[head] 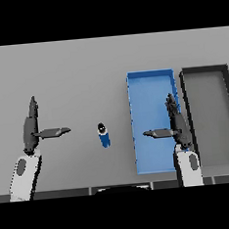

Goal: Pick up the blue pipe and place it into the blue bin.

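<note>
Left arm enters from the lower left edge, its white and grey forearm angled slightly inward and upward. The left hand is dark, its fingers held straight and pointing toward the far side of the scene, while the thumb juts sideways toward the centre. Right arm enters from the lower edge at right, its forearm nearly vertical. The right hand mirrors the left: fingers straight and extended away from the body, thumb spread sideways toward the centre. Neither hand grasps anything; both are well apart from each other.
</note>
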You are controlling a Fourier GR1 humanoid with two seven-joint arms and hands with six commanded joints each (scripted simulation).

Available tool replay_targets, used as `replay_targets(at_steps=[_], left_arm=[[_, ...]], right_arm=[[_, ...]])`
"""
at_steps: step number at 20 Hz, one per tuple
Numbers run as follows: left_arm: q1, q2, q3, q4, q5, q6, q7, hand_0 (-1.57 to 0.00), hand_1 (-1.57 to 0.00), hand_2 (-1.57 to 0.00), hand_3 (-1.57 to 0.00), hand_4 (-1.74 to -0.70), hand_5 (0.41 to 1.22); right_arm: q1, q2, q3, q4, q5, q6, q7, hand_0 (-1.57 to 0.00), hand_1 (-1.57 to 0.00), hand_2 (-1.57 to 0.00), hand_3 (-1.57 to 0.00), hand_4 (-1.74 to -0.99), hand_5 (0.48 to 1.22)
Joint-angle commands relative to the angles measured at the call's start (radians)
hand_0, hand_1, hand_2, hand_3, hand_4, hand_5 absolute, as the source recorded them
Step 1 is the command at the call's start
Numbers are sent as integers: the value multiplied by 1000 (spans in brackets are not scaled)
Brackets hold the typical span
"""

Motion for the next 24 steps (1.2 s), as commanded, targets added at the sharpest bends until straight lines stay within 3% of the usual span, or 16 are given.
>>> replay_targets(at_steps=[1,6,7,9,13,16,19,24], left_arm=[[0,-2,-2,-2,-2,2,-4,1,1,1,1,-967,594],[8,-22,-22,-18,-21,23,-4,1,1,1,1,-967,594],[15,49,-62,-31,-28,-93,-48,1,1,1,1,-967,594],[3,133,-81,-18,-17,-225,-70,1,1,1,1,-970,596],[-7,167,-97,-3,-15,-304,-105,1,1,1,1,-967,598],[45,192,-124,-68,-11,-351,-152,1,1,1,1,-970,586],[74,233,-169,-158,6,-422,-128,1,1,1,1,-989,566],[77,225,-287,-258,-44,-450,38,1,1,1,1,-1047,483]], right_arm=[[1,-2,-2,0,-2,1,0,1,1,1,1,-1210,594],[0,-27,-20,-4,-24,17,7,1,1,1,1,-1210,594],[17,-99,15,-25,50,47,-52,1,1,1,1,-1210,594],[53,-164,62,-57,140,68,-107,1,1,1,1,-1198,589],[72,-185,85,-97,177,73,-91,1,1,1,1,-1191,587],[80,-185,95,-115,184,74,-78,1,1,1,1,-1181,580],[57,-180,85,-113,162,77,-52,1,1,1,1,-1200,580],[53,-175,84,-103,155,80,-68,1,1,1,1,-1228,573]])
